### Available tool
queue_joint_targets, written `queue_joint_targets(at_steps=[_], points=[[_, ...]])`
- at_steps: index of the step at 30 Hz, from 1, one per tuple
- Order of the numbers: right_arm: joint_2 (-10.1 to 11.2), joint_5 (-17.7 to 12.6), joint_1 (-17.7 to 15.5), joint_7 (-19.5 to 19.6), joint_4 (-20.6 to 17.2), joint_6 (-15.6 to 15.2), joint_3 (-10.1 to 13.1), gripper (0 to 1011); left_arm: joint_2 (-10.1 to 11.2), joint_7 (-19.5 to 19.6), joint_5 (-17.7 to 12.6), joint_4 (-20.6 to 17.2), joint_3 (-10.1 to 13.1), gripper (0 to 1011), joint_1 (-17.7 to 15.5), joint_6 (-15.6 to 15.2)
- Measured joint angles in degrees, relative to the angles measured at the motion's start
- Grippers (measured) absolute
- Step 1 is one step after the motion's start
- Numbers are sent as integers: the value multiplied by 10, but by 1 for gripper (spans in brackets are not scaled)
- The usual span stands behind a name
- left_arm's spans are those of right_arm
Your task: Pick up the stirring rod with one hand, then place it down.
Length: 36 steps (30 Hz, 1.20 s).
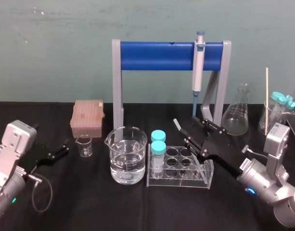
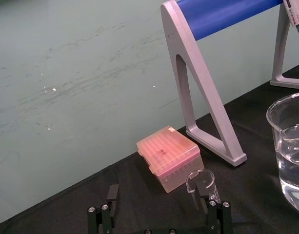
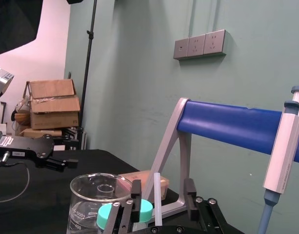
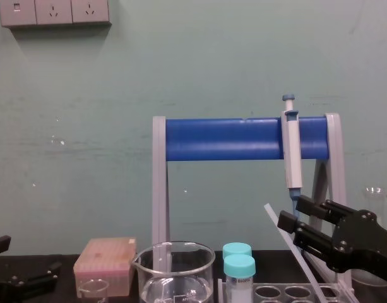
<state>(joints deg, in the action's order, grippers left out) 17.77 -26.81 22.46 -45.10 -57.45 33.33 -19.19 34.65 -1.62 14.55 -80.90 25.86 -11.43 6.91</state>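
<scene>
Left hand (image 1: 64, 147): low over the near left of the worktop (image 1: 89, 207), fingers spread wide and grasping nothing. A small empty beaker (image 1: 84, 146) stands just ahead of it.
Right hand (image 1: 188, 135): reaches in from the near right above the clear tube rack (image 1: 205, 179), opening around the stirring rod (image 4: 307, 274).
Stirring rod: loose between the right hand's fingers, slanting, its upper end poking out past them. Whether its lower end touches the rack I cannot tell.
Worktop: covered in black cloth that runs back to the wall.
Middle row: a large beaker (image 1: 128, 156), part full of clear liquid, stands just left of the rack. Two teal-capped tubes (image 1: 158, 142) stand upright in the rack's left holes.
Farther back: a pink tip box (image 1: 88, 118) on the left, then a grey-legged stand (image 1: 157, 55) with a blue bar and a pipette (image 1: 198, 67) hanging on it. A conical flask (image 1: 236, 115) is to its right.
Wall (image 4: 180, 63): flat teal-green, scuffed, with sockets (image 4: 54, 12) high up.
Room: cardboard boxes (image 3: 51, 105) are stacked beyond the left arm.
</scene>
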Motion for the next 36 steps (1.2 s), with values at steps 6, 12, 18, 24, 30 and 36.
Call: queue_joint_targets(at_steps=[6, 12, 18, 24, 30, 36], points=[[0, 0, 0, 0, 0, 0, 0, 695, 0, 0, 0, 0, 0, 1000, 0, 0], [0, -1, 0, -1, 0, 0, 0, 880, 0, 0, 0, 0, 0, 1000, 0, 0], [1, 6, -3, 13, -16, 5, 7, 1002, 0, 0, 0, 0, 0, 1000, 0, 0], [4, 28, -20, 79, -73, 2, 36, 1002, 0, 0, 0, 0, 0, 1000, 0, 0], [5, 74, -47, 202, -120, -72, 83, 1002, 0, 0, 0, 0, 0, 1000, 0, 0], [23, 120, -82, 281, -156, -201, 99, 1002, 0, 0, 0, 0, 0, 1000, 0, 0]])
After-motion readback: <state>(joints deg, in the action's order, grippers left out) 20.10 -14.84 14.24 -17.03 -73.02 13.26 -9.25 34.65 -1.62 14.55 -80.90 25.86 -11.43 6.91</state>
